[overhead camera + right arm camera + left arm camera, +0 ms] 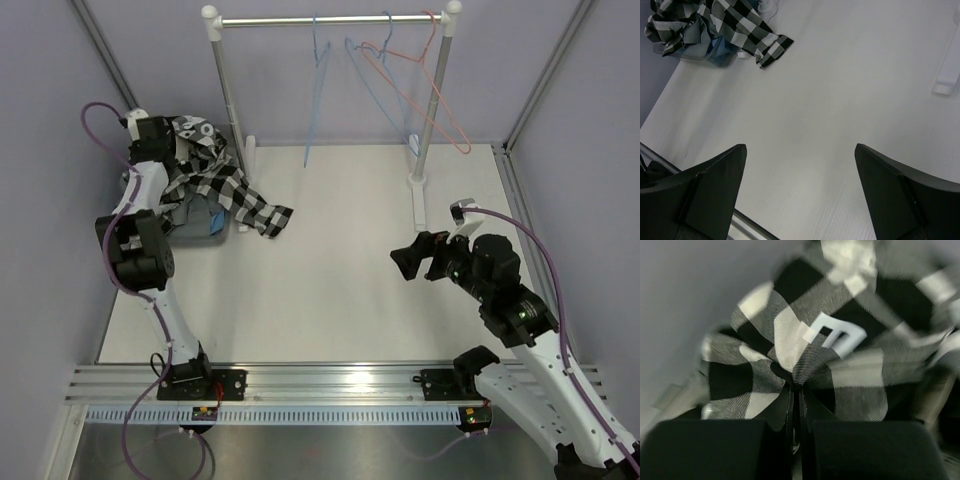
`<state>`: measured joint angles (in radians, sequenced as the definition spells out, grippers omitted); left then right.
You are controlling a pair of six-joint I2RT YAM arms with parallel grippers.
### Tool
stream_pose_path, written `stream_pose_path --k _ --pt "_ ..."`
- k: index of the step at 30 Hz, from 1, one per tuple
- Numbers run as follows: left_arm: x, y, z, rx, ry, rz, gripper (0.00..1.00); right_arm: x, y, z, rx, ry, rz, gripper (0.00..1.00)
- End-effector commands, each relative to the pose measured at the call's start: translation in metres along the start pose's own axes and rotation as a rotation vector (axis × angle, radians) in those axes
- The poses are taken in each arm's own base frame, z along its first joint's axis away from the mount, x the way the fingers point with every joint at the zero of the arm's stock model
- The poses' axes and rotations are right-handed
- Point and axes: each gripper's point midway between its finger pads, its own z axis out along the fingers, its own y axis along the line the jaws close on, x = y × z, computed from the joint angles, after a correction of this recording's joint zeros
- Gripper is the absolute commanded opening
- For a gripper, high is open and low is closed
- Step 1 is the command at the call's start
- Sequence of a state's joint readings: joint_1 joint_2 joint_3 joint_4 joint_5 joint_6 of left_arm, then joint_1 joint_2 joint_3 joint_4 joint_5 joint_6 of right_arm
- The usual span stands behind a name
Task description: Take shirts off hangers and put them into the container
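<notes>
A white matte table (pixel 350 290) floors a booth with pale lilac walls (pixel 45 150), and a ribbed metal rail (pixel 330 385) runs along its near edge. At the back, a silver rack bar (pixel 330 19) carries three bare hangers (pixel 432 95) (two blue, one pink-red). The left gripper (pixel 796 392) is clenched on the checked shirt (pixel 230 190), which is heaped over the container (pixel 195 236) at far left, one end trailing onto the table. The right gripper (pixel 422 258) hovers spread wide, holding nothing, above the table's right side.
</notes>
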<state>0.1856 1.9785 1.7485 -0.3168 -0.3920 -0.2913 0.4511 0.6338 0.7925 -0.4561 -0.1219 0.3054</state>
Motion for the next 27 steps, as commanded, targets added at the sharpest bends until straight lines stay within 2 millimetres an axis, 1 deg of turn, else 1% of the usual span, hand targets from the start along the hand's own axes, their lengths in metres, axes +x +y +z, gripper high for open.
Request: stream_pose_path --k 1,2,3,5,7,8,9,10,11,12,13,14,15,16,17,18,19,20,21,22,23,24,25,26,27 --pt "0.048 -0.013 0.028 0.046 0.091 -0.051 0.0 -0.01 0.001 0.002 -0.002 -0.029 -0.023 1.0" --pt "0.062 -0.012 0.034 0.033 0.125 -0.045 0.0 -0.011 0.001 0.002 -0.002 -0.03 -0.023 0.99" --pt "0.086 -0.007 0.041 0.009 0.191 -0.043 0.0 -0.011 0.001 0.003 0.0 -0.028 -0.023 0.99" --pt "0.105 -0.007 0.044 0.015 0.253 -0.04 0.0 -0.011 0.002 0.003 -0.004 -0.026 -0.023 1.0" --pt "0.111 -0.005 0.045 0.02 0.284 -0.042 0.01 -0.011 0.002 0.003 -0.005 -0.029 -0.023 0.99" --pt "0.106 -0.005 0.043 0.023 0.275 -0.045 0.04 -0.011 0.002 0.002 -0.007 -0.03 -0.023 0.99" --pt "0.098 -0.003 0.039 0.024 0.265 -0.045 0.09 -0.012 0.003 0.001 -0.009 -0.035 -0.024 0.99" --pt "0.076 -0.003 0.027 0.034 0.22 -0.055 0.18 -0.013 0.003 0.0 -0.011 -0.04 -0.025 0.99" --pt "0.061 -0.004 0.018 0.044 0.191 -0.061 0.28 -0.013 0.003 0.0 -0.01 -0.043 -0.023 0.99" --pt "0.046 -0.005 0.009 0.062 0.162 -0.057 0.49 -0.013 0.004 -0.001 -0.014 -0.045 -0.024 0.99" --pt "0.028 -0.006 -0.002 0.079 0.128 -0.066 0.59 -0.015 0.004 -0.002 -0.016 -0.054 -0.023 1.0" --pt "-0.005 -0.006 -0.027 0.102 0.059 -0.086 0.69 -0.015 0.005 -0.002 -0.02 -0.056 -0.024 1.0" --pt "-0.019 -0.008 -0.042 0.115 0.027 -0.095 0.83 -0.015 0.005 -0.002 -0.021 -0.059 -0.024 1.0" --pt "-0.032 -0.008 -0.056 0.127 -0.005 -0.1 0.89 -0.016 0.006 -0.003 -0.023 -0.064 -0.023 0.99" --pt "-0.053 -0.007 -0.084 0.149 -0.059 -0.11 0.93 -0.016 0.006 -0.003 -0.028 -0.064 -0.025 1.0" --pt "-0.057 -0.012 -0.099 0.164 -0.075 -0.106 0.99 -0.017 0.007 -0.003 -0.029 -0.066 -0.025 0.99" --pt "-0.06 -0.014 -0.112 0.174 -0.088 -0.106 0.99 -0.018 0.007 -0.004 -0.031 -0.071 -0.025 0.99" --pt "-0.049 -0.014 -0.12 0.178 -0.075 -0.1 0.99 -0.017 0.008 -0.004 -0.035 -0.073 -0.025 1.0" --pt "-0.054 -0.025 -0.147 0.219 -0.102 -0.108 0.99 -0.018 0.008 -0.005 -0.034 -0.076 -0.024 1.0" --pt "-0.049 -0.027 -0.157 0.218 -0.109 -0.105 0.99 -0.02 0.009 -0.006 -0.04 -0.086 -0.024 0.99" --pt "-0.026 -0.028 -0.159 0.205 -0.076 -0.086 0.99 -0.019 0.009 -0.006 -0.04 -0.087 -0.024 0.99" --pt "-0.017 -0.046 -0.181 0.25 -0.079 -0.078 0.99 -0.02 0.009 -0.007 -0.041 -0.089 -0.024 0.99" --pt "-0.001 -0.061 -0.194 0.27 -0.068 -0.055 0.99 -0.02 0.01 -0.008 -0.043 -0.091 -0.025 1.0" --pt "0.006 -0.054 -0.192 0.242 -0.061 -0.064 0.99 -0.021 0.01 -0.009 -0.045 -0.095 -0.024 0.99" --pt "0.033 -0.07 -0.202 0.268 -0.028 -0.042 0.99 -0.02 0.01 -0.01 -0.046 -0.095 -0.025 0.99"
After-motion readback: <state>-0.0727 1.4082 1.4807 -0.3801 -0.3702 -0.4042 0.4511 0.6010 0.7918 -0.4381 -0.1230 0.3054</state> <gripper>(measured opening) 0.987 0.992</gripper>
